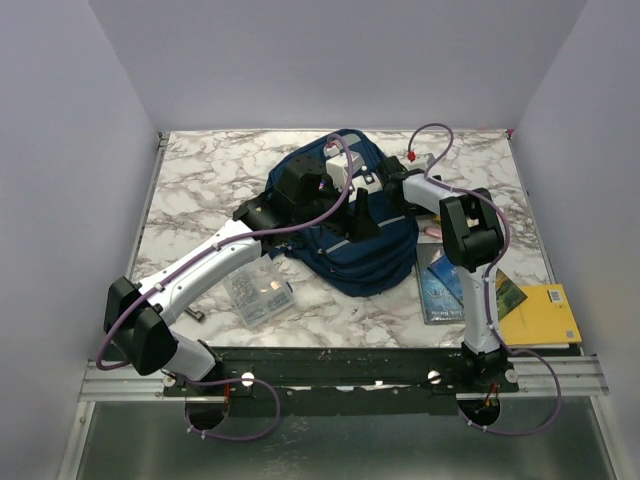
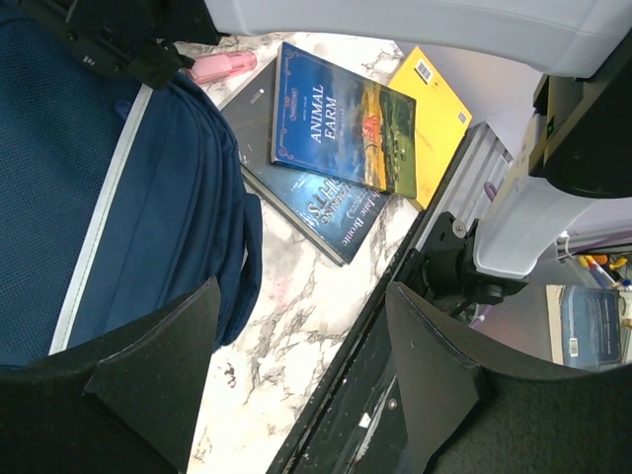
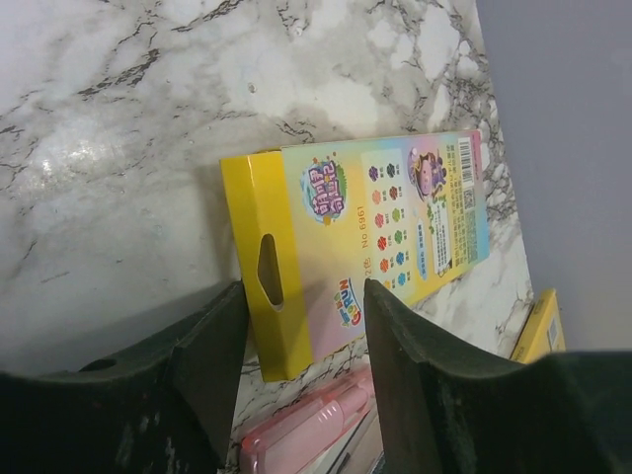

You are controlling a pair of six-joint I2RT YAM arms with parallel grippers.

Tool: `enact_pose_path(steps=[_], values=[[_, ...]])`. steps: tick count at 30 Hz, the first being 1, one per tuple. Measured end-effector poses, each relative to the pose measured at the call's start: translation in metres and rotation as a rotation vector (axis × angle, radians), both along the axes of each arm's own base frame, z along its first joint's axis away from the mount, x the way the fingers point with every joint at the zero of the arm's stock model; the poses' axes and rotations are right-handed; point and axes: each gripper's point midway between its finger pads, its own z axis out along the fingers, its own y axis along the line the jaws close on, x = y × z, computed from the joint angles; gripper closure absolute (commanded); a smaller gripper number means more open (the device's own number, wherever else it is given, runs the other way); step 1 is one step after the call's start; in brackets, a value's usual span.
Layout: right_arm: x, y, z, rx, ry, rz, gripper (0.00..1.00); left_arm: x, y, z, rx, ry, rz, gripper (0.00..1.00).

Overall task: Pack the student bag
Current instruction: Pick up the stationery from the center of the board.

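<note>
1. Left arm [image 1: 205, 268] and right arm [image 1: 480, 290]: white shells, black joint housings.
2. Purple cable [image 1: 432, 126] loops along each arm; red connector [image 1: 411, 157] on the right one.
3. Matte black wedge-shaped fingers [image 2: 158, 375]; silver screws [image 1: 433, 376] on the black base rail [image 1: 340, 362].

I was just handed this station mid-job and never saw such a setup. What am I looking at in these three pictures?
A left arm and a right arm are bolted at the near edge of a marble table; each ends in a two-finger claw. The wide picture looks down from above and behind. The other two come from wrist cameras, so the dark shapes below are each claw's fingers. On the table lie a navy backpack, a clear plastic box, books including Animal Farm and a yellow book, and a pink item. The left claw is open and empty. The right claw has its fingers either side of a colourful cardboard box; whether it grips yet, I cannot tell.
</note>
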Motion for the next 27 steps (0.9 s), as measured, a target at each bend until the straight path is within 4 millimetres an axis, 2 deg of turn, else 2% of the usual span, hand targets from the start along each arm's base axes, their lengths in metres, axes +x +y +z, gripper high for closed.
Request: enact_pose_path(steps=[5, 6, 10, 19, 20, 26, 27], values=[[0.0009, -0.0002, -0.0019, -0.037, 0.011, 0.004, 0.52, -0.0009, -0.0002, 0.0005, -0.004, 0.006, -0.004, 0.29], [0.0015, -0.0006, -0.0019, -0.043, 0.013, 0.005, 0.57, -0.0006, 0.0000, 0.0005, -0.004, 0.006, -0.004, 0.30], [0.0021, -0.0006, -0.0031, -0.057, 0.022, 0.008, 0.63, -0.0006, 0.0003, 0.0008, -0.007, 0.009, -0.006, 0.30], [0.0017, 0.0003, -0.0064, -0.066, 0.048, 0.017, 0.73, -0.0033, -0.0010, 0.0025, -0.018, 0.018, -0.021, 0.30], [0.0017, 0.0004, -0.0066, -0.067, 0.052, 0.018, 0.78, -0.0033, -0.0011, 0.0028, -0.019, 0.017, -0.021, 0.30], [0.0010, 0.0005, -0.0052, -0.077, 0.070, 0.028, 0.86, -0.0024, -0.0003, 0.0032, -0.022, 0.019, -0.020, 0.31], [0.0006, 0.0002, -0.0047, -0.080, 0.073, 0.028, 0.89, -0.0025, -0.0004, 0.0032, -0.022, 0.019, -0.021, 0.31]])
